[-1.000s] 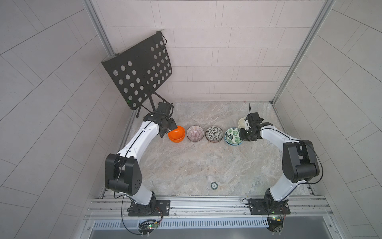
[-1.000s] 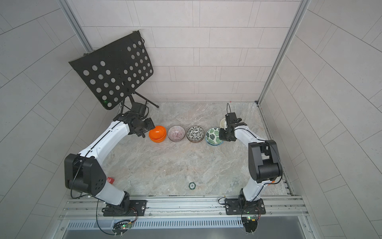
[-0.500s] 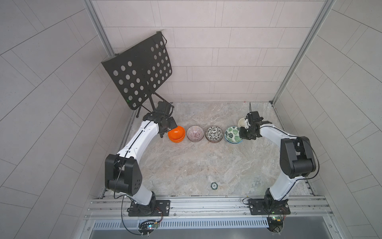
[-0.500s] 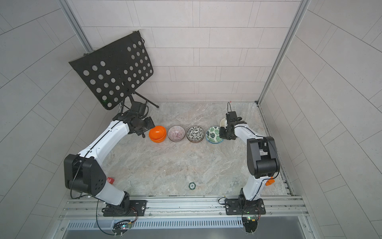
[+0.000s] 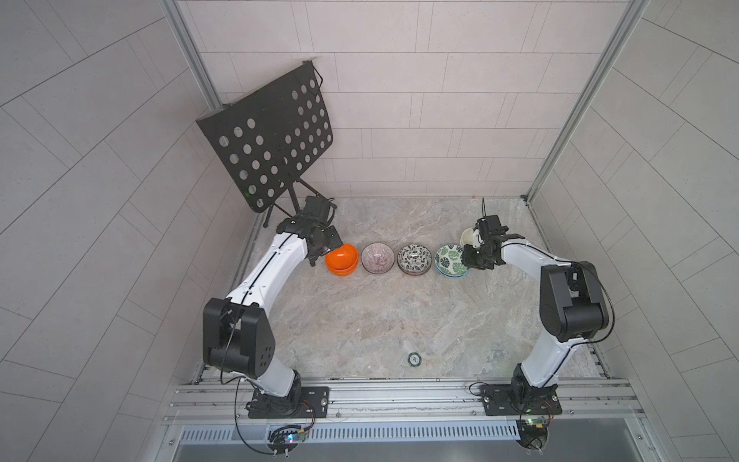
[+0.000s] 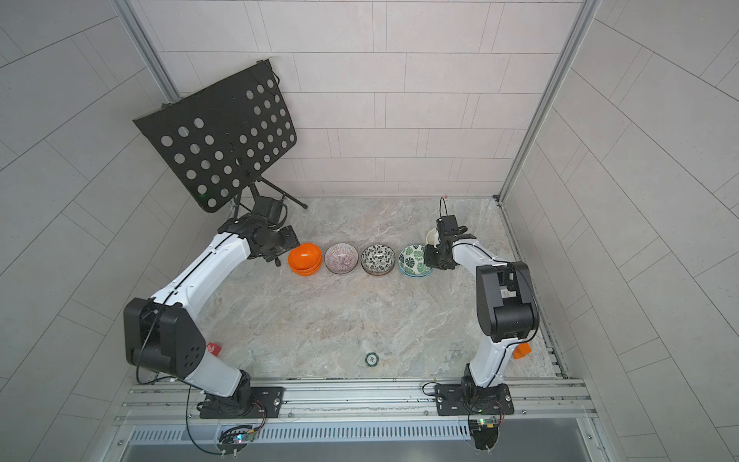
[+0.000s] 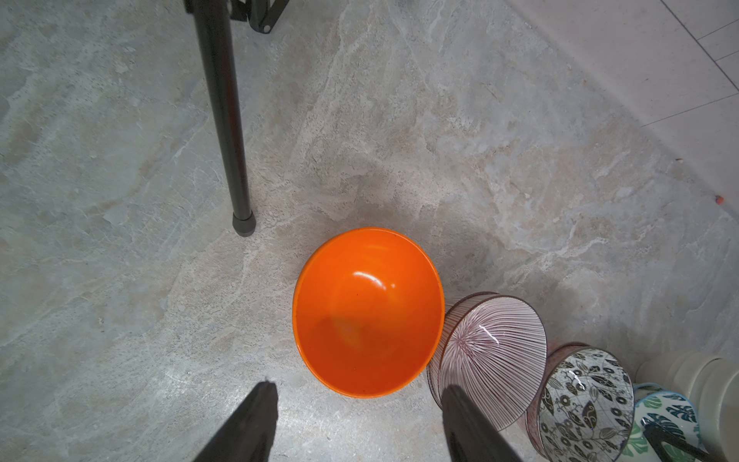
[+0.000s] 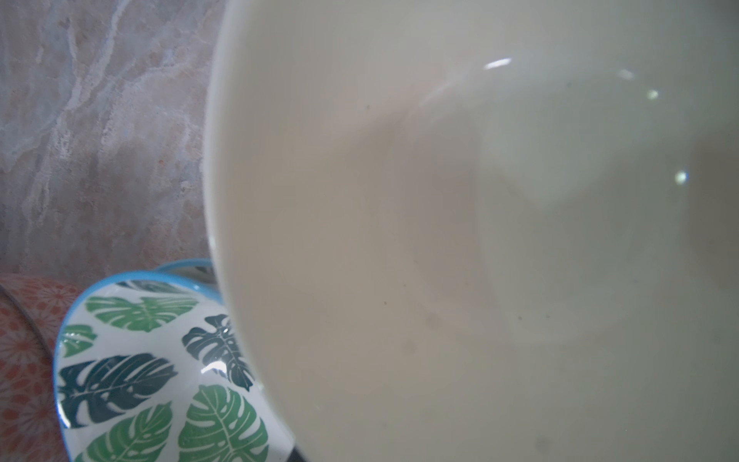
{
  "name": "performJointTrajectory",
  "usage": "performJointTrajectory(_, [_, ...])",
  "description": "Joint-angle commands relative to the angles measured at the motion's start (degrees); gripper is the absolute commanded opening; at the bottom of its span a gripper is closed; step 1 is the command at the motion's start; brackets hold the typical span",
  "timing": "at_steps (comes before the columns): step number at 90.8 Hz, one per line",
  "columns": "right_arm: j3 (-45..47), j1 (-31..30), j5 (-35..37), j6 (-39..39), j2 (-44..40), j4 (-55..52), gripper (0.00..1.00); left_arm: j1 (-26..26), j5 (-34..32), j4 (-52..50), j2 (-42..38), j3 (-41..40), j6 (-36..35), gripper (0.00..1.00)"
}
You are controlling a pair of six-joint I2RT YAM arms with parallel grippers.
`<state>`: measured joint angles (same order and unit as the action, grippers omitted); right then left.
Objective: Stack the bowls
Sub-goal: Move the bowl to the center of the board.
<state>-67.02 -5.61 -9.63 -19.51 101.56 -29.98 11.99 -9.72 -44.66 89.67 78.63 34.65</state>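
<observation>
Four bowl stacks stand in a row in both top views: orange bowls (image 5: 341, 259), purple striped bowls (image 5: 378, 258), black-and-white leaf bowls (image 5: 414, 260) and green leaf bowls (image 5: 452, 261). A cream bowl (image 5: 467, 237) sits behind the row's right end. My left gripper (image 7: 358, 386) is open just short of the orange bowls (image 7: 368, 312), with nothing between its fingers. My right gripper (image 5: 470, 257) is at the green leaf bowls' right edge. The cream bowl (image 8: 460, 224) fills the right wrist view and hides the jaws. Only one dark fingertip (image 8: 298, 456) shows by its outer wall, beside the green leaf bowl (image 8: 160, 380).
A black perforated music stand (image 5: 276, 136) rises at the back left, with one leg (image 7: 224, 116) planted close to the orange bowls. A small green-rimmed disc (image 5: 414, 359) lies near the front edge. Tiled walls close in the left, back and right sides.
The right arm has shifted slightly by the cream bowl. The left arm and the row of bowls have not moved.
</observation>
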Motion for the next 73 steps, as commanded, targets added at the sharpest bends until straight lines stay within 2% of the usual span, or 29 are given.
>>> performJointTrajectory(1, [0.4,0.3,-0.1,-0.1,-0.7,1.3,0.28,0.2,-0.3,-0.9,0.4,1.4,-0.6,0.67])
performJointTrajectory(34, [1.1,1.3,2.3,0.1,-9.9,-2.1,0.39,0.3,-0.2,-0.9,-0.3,1.1,-0.5,0.67])
performJointTrajectory(51, [-0.6,4.8,5.4,-0.5,-17.0,-3.5,0.46,0.4,-0.2,-1.0,-0.7,0.9,-0.5,0.67])
performJointTrajectory(59, [-3.1,7.7,7.1,-1.1,-16.8,-3.2,0.49,0.5,-0.1,-0.9,-0.6,0.9,-0.2,0.67])
performJointTrajectory(73, [-8.3,12.4,5.6,-3.2,-10.6,-3.0,0.51,0.9,-0.1,-0.8,0.0,1.2,-0.1,0.67])
